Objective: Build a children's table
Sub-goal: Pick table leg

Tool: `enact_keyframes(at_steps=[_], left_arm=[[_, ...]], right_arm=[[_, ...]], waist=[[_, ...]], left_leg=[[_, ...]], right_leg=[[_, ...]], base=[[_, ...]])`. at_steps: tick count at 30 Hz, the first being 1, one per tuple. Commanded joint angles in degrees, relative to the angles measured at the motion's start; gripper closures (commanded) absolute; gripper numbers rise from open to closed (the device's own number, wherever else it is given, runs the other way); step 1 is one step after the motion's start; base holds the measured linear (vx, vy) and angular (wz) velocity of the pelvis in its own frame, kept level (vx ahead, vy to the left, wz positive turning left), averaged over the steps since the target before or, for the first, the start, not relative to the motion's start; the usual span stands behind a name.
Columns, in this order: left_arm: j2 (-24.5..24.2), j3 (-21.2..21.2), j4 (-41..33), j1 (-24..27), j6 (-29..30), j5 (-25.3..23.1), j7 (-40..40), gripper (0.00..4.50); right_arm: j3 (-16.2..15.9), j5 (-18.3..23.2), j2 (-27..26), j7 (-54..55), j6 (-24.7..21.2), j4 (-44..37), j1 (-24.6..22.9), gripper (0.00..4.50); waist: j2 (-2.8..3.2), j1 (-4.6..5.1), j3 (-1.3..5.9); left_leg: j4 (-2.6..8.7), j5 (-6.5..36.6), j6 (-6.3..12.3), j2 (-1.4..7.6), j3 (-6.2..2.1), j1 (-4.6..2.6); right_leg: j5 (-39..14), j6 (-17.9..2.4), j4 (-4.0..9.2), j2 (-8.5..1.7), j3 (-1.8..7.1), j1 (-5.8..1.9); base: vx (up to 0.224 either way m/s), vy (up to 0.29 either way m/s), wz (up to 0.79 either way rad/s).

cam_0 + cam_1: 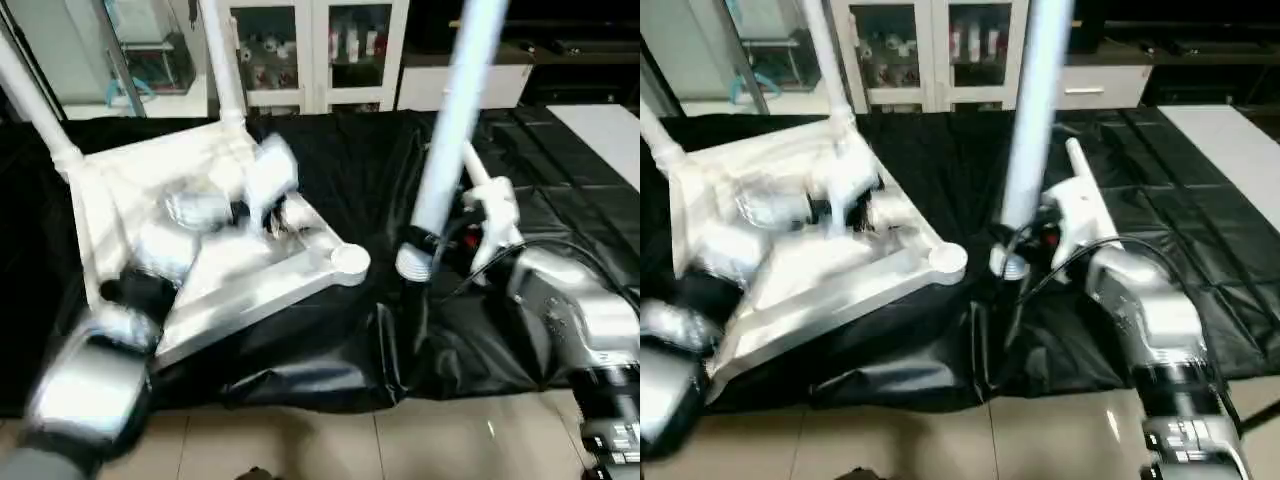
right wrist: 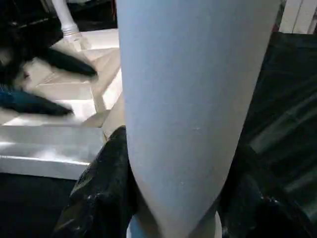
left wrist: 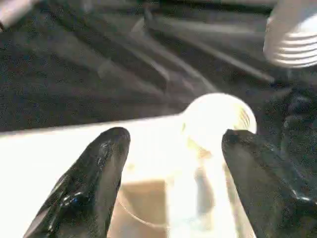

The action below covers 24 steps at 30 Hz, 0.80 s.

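The tabletop (image 1: pixel 230 260) lies underside up on the black-covered counter (image 1: pixel 560 220), tilted, with its near edge close to the counter's front. Two legs (image 1: pixel 222 60) already stand in its far sockets. The near socket (image 1: pixel 349 260) is empty, and the fourth corner is hidden behind the left arm.

The right hand (image 1: pixel 420 242) is clamped on a third leg (image 1: pixel 455 120) just above its threaded end, holding it nearly upright beside the empty socket, not yet over it. The left hand (image 3: pixel 173 163) hangs over the tabletop with its fingers (image 3: pixel 94 173) apart, gripping nothing; the empty socket shows between them.

Risks, as I judge them:
- With nothing pinning the tabletop, a push from the leg could slide it along the cloth or off the front edge.
- The leg is long and gripped low, so its top may swing and the end meet the socket at a slant, jamming or cross-threading.
- A loose cable (image 1: pixel 480 270) by the right wrist could snag as the arm swings across.
- The cloth bunches at the front edge and may drag with the tabletop.

Count: one tabletop, four legs in sight (two fitted, one held, one lying on the cloth), one empty socket visible, two hands.
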<state>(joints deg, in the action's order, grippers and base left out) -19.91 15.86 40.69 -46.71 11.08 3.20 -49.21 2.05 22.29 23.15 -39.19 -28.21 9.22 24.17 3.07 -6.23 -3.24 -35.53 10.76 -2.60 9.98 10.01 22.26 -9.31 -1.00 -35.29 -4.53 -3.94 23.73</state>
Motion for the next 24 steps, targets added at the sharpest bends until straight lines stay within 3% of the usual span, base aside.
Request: enact_keyframes(at_steps=[1,4,7,8,10,16,18,21,24], left_arm=[[-1.7,1.7,-0.9,0.1,2.9,-3.3,4.6,1.00],[-2.2,1.8,-1.3,1.4,3.7,-3.6,4.4,1.00],[-1.9,1.5,-3.8,3.8,4.6,-1.4,-2.5,1.00],[-1.9,1.7,-5.0,4.5,5.4,-0.9,-4.6,1.00],[-1.6,2.0,-6.6,5.4,7.3,-0.3,-6.4,1.00],[0.8,0.6,-7.0,4.8,12.4,1.2,-3.4,1.00],[0.8,1.2,-7.0,5.1,13.6,-0.2,-3.7,1.35],[0.8,2.5,-6.4,5.3,15.5,-2.4,-2.4,1.35],[0.6,3.6,-6.6,5.6,16.8,-3.4,-1.7,1.81]], right_arm=[[1.8,0.6,-0.1,1.2,1.3,-3.0,-0.4,2.62],[2.1,0.5,-0.2,1.1,1.1,-3.4,-1.0,2.62],[1.8,0.4,-0.6,0.9,0.9,-3.5,-1.5,2.62],[1.5,0.2,-0.7,0.9,1.1,-3.2,-1.4,2.62],[1.1,0.0,-0.7,0.9,1.3,-2.8,-1.2,2.62],[0.3,-0.6,-0.7,0.6,0.8,-3.2,-1.2,2.62],[0.1,-0.7,-0.5,0.4,0.5,-3.7,-1.6,2.62],[-0.3,-1.1,-0.1,0.1,0.6,-4.1,-2.2,2.62],[-0.5,-1.3,0.0,0.1,0.7,-4.1,-2.4,2.62]], waist=[[0.12,0.18,5.04],[-0.22,0.10,4.64],[-0.36,0.08,4.46],[-0.58,0.16,4.43],[-0.46,0.17,4.41],[-0.57,0.14,4.38],[-0.40,0.14,4.45],[-0.57,0.24,4.41],[-0.59,0.31,4.41]], left_leg=[[4.04,8.9,1.25,2.73,-1.21,-1.03],[4.22,10.9,1.24,2.62,-1.13,-1.23],[4.46,11.7,0.75,2.79,-1.13,-1.34],[4.53,11.7,0.76,2.80,-1.08,-1.28],[4.59,12.1,0.64,2.87,-1.09,-1.32],[4.50,11.9,0.92,2.67,-1.07,-1.22],[4.47,11.2,1.19,2.68,-1.11,-1.21],[4.50,10.9,1.40,2.66,-1.08,-1.14],[4.53,10.9,1.57,2.68,-1.14,-1.18]], right_leg=[[-5.0,-13.3,3.34,-3.72,2.33,-3.52],[-11.0,-12.4,4.01,-4.09,2.35,-3.48],[-15.5,-11.4,4.53,-4.25,2.46,-3.20],[-15.5,-11.4,4.56,-4.23,2.49,-3.20],[-15.3,-11.4,4.43,-4.21,2.51,-3.01],[-15.9,-10.9,4.62,-4.17,2.51,-3.12],[-15.3,-10.7,4.56,-4.13,2.53,-3.08],[-14.9,-10.7,4.57,-4.09,2.51,-3.14],[-15.7,-10.3,4.68,-4.14,2.50,-3.13]], base=[[0.000,0.000,0.00],[0.000,0.000,0.00],[0.000,0.000,0.00],[0.000,0.000,0.00],[0.000,0.000,0.00],[0.000,0.000,0.00],[0.000,0.000,0.00],[0.000,0.000,0.00],[0.000,0.000,0.00]])
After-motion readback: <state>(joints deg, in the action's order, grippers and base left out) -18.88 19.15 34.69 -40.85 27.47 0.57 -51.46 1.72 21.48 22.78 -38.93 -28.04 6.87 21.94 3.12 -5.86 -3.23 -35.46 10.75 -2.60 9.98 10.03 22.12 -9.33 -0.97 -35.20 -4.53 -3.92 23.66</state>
